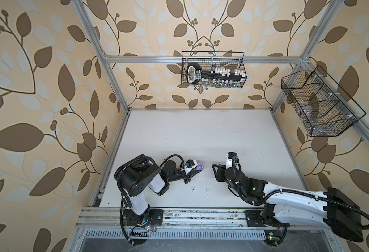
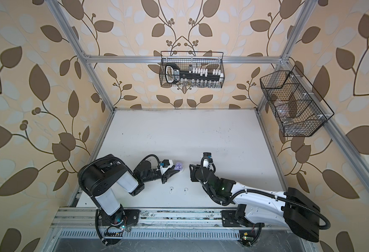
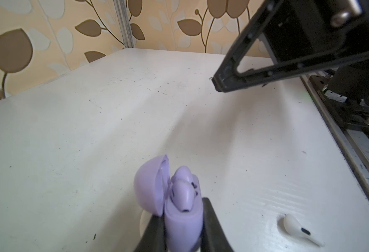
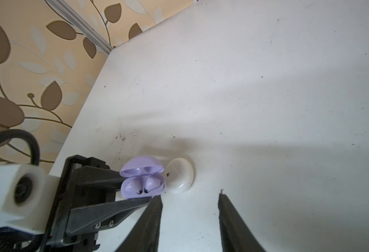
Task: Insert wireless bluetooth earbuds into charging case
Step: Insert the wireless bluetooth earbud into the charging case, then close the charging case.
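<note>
my left gripper (image 4: 139, 187) pinches the lavender case (image 4: 141, 167); my right gripper (image 4: 189, 196) is spread. the near white earbuds (image 1: 193, 190) look light, slippery; i'd nip the stem.

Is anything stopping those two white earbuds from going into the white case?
Yes: the white case looks closed, so its own lid bars the white earbuds. The left gripper holds the lavender case instead.

No legible text, label or number
</note>
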Robot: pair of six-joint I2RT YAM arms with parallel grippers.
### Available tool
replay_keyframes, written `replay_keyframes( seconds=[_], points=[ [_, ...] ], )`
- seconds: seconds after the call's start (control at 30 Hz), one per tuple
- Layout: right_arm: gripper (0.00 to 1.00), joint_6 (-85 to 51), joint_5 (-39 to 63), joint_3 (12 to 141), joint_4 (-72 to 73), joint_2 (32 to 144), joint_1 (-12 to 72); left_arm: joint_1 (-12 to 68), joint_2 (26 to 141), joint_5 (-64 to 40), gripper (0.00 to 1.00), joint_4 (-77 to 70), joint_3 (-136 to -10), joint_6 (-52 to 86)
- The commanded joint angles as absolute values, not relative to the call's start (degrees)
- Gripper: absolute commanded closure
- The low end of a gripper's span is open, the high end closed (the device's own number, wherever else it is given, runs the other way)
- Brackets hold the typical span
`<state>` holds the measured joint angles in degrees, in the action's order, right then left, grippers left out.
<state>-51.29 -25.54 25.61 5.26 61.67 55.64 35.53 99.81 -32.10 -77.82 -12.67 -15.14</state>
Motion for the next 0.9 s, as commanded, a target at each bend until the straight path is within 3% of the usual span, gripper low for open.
replay_keyframes(
  seconds=[0.0, 0.17, 0.37, 0.87],
  points=[
    [0.58, -49.17, -14.35, 31.16, -3.01, 62.6, 51.22, 35.24, 99.56, -35.39, 0.88, -81.4, -13.8, -17.04],
    [0.61, -42.82, -0.18, 38.92, -8.97, 68.57, 45.15, 35.94, 99.67, -35.33, 0.88, -81.41, -13.54, -18.56],
    [0.66, -39.31, 7.49, 46.68, -11.86, 77.6, 44.21, 37.17, 99.89, -34.96, 0.88, -81.41, -13.01, -20.72],
    [0.7, -38.41, 11.26, 52.83, -11.41, 88.94, 46.56, 38.06, 99.85, -34.83, 0.88, -81.39, -12.55, -22.33]
  ],
)
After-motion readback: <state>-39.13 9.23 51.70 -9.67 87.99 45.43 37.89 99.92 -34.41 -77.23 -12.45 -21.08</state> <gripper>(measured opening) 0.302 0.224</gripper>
